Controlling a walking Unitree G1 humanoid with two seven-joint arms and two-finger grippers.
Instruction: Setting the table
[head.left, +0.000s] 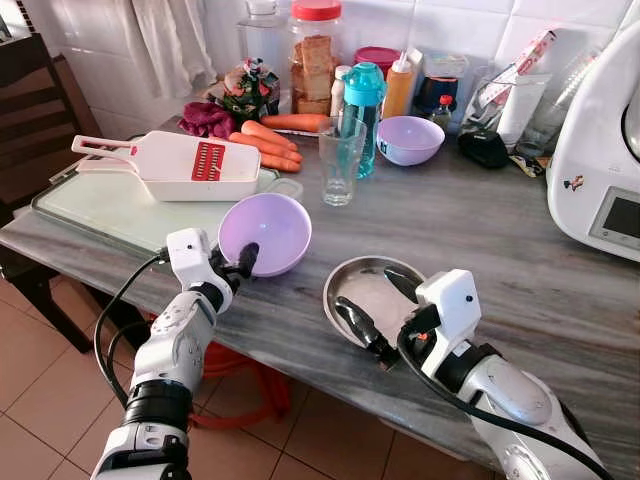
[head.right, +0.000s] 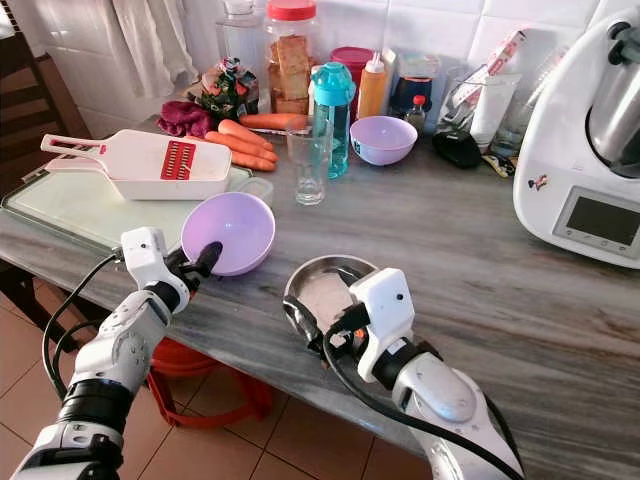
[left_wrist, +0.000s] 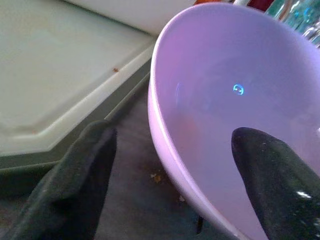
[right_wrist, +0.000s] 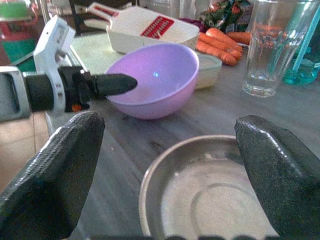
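Observation:
A lilac plastic bowl (head.left: 275, 225) sits near the front edge of the grey counter (head.left: 480, 230), tipped a little toward me. My left gripper (head.left: 246, 260) is open and straddles its near rim. One black finger (left_wrist: 275, 185) is inside the bowl (left_wrist: 225, 90), the other finger (left_wrist: 75, 180) is outside, slightly apart from the wall. To the right lies a shallow steel plate (head.left: 345, 268). My right gripper (head.left: 366, 292) hovers open just above the plate (right_wrist: 210, 200), with its fingers (right_wrist: 50, 180) spread across it and nothing held.
Behind the bowl are a cutting board (head.left: 95, 205) with a white slicer (head.left: 185, 165), carrots (head.left: 265, 140), a drinking glass (head.left: 340, 160), a teal bottle (head.left: 365, 105) and a second lilac bowl (head.left: 410, 140). A white kitchen machine (head.left: 600, 160) stands at the right. Jars line the tiled wall.

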